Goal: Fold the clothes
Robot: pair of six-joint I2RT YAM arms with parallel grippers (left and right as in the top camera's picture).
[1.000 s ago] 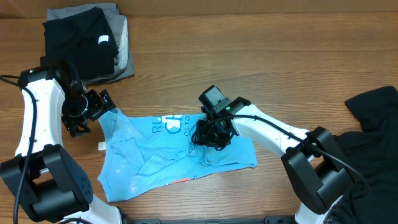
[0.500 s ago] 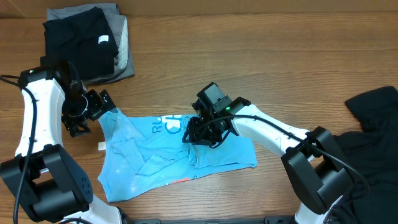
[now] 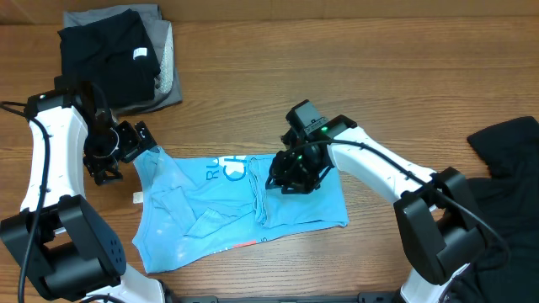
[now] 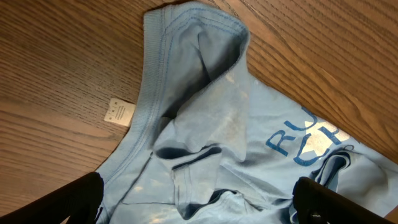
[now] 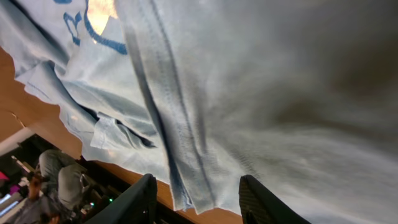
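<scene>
Light-blue T-shirt (image 3: 219, 210) lies crumpled at the frame's lower center on the counter (image 3: 354, 76). Left jaws stand spread beside its upper-left corner; right jaws stand spread low over its right half.

T-shirt (image 3: 202, 210) centre — stack (image 3: 105, 55) far-left, garment (image 3: 514, 160) right.

Wood table (image 3: 253, 93) carries: lt-blue T-shirt (image 3: 210, 215), crumpled, under right pincer (image 3: 290, 178), collar by left pincer (image 3: 145, 145); white label (image 3: 137, 199) just below left pincer; grey garment (image 3: 168, 80) w/ folded black garment (image 3: 105, 55) atop, above it; loose black garment (image 3: 505, 160) well right of right pincer.
</scene>
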